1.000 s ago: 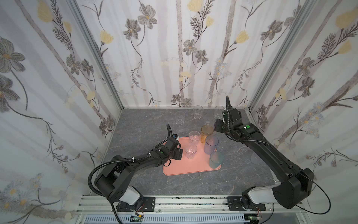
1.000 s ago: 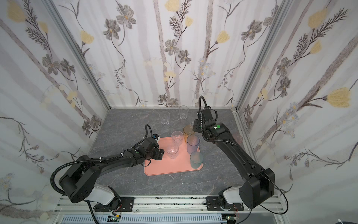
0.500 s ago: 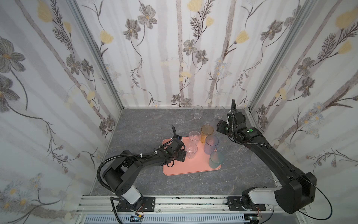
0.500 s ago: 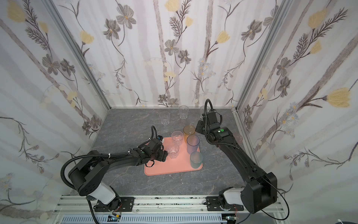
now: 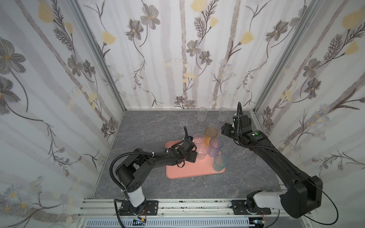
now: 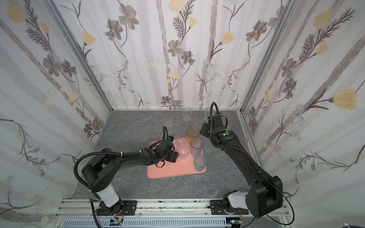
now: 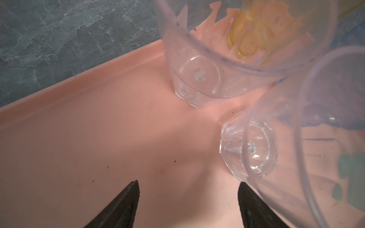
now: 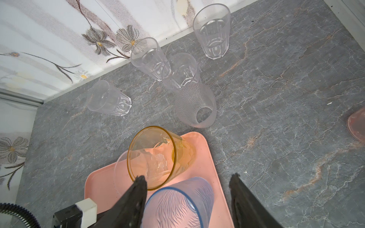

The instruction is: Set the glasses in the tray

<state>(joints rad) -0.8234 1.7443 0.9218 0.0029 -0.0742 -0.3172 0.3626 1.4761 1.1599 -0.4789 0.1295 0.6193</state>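
Five glasses [image 5: 215, 146] on the tray [image 5: 187, 171], six on the desk [image 5: 150, 134], both grippers empty.
On the tray stand two clear tumblers [image 5: 198, 138], one amber glass [image 5: 211, 135], one blue-purple and one teal [image 5: 220, 164]. By the desk's far edge stand four clear ones [image 8: 150, 59], with a frosted one [image 8: 194, 106] just off the tray's far right corner. An orange-pink one [image 8: 357, 124] is near the right edge, and perhaps another is hidden behind the right arm. The left gripper [image 7: 188, 183], jaws wide, hovers over the tray, the nearer clear tumbler [image 7: 248, 148] just outside its gap. The right gripper [image 8: 188, 176], jaws wide, hangs by that corner, the amber glass outside its gap.
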